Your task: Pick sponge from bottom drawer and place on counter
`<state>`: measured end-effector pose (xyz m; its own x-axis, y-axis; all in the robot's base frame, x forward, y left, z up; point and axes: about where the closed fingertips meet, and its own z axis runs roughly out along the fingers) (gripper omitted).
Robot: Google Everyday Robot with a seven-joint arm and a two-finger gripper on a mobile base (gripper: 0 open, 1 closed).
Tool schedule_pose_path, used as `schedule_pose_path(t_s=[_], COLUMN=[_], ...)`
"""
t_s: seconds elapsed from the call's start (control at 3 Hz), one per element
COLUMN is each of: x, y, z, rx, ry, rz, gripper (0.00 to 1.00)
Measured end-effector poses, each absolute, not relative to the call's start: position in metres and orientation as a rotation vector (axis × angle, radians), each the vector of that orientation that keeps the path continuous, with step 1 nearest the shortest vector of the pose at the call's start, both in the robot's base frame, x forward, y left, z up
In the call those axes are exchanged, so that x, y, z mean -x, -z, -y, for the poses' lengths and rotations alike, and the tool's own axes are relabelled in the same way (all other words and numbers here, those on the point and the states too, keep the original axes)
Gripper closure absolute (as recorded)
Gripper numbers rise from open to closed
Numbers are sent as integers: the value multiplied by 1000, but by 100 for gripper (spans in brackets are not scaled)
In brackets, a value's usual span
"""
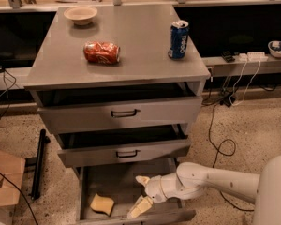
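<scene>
The tan-yellow sponge (102,204) lies flat on the floor of the open bottom drawer (113,177), near its front left. My gripper (138,194) is inside the drawer, just right of the sponge and apart from it. Its two cream fingers (138,206) are spread open and hold nothing. The white arm comes in from the lower right. The grey counter (140,50) tops the cabinet above.
On the counter lie a crushed red soda can (101,52), an upright blue can (179,40) and a beige bowl (80,15). Two upper drawers (122,113) stand slightly open. A black pole (38,163) and a cardboard box (4,182) are at the left. Cables lie on the floor at the right.
</scene>
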<state>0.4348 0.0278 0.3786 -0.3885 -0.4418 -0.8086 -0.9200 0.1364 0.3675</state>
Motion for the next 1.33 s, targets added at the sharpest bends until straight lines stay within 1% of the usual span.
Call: schedule_pose_path(t_s=[0.33, 0.67, 1.0, 1.33], x=[-447, -494, -495, -496], y=[-325, -245, -245, -233], z=[-49, -100, -100, -108], rx=[1293, 1309, 1308, 1334], ry=[-1180, -1123, -1123, -1074], rz=[-1920, -1895, -1895, -1932], gripper=[0, 0, 0, 0])
